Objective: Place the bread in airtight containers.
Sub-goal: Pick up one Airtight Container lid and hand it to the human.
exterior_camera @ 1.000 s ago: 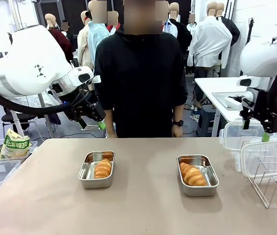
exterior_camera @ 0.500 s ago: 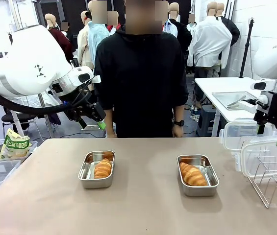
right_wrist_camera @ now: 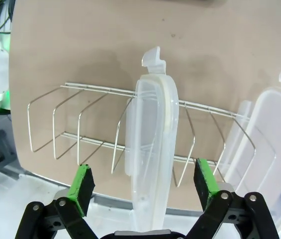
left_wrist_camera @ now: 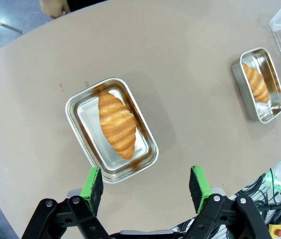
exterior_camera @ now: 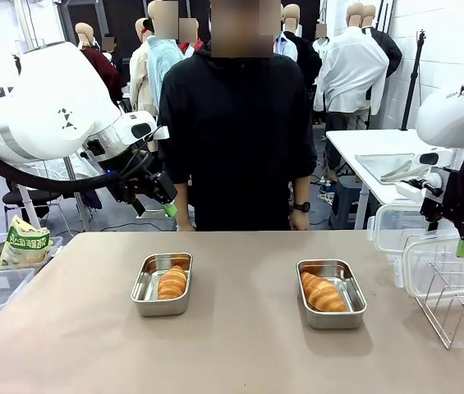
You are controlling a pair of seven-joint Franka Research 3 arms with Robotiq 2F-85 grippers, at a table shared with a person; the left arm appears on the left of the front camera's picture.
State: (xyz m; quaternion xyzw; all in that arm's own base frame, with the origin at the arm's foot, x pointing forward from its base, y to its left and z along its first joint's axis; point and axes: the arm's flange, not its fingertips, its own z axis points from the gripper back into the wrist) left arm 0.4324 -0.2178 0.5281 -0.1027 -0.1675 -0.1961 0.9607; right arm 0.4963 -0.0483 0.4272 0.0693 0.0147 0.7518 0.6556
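Two steel airtight containers sit open on the table, the left one and the right one, each with a golden croissant, the bread, lying inside. My left gripper hangs open above the far table edge; its wrist view looks down on the near container with its croissant and the farther container with its croissant. My right gripper is open above the wire rack, its fingers either side of a clear lid standing on edge, not touching it.
A person stands at the far side of the table, one hand at its edge. Another clear lid leans at the rack's end. A yellow-green snack bag lies at the far left. A steel tray rests on the back table.
My right gripper has moved right and down over the wire rack and the lids. The left arm, the containers and the croissants have not moved.
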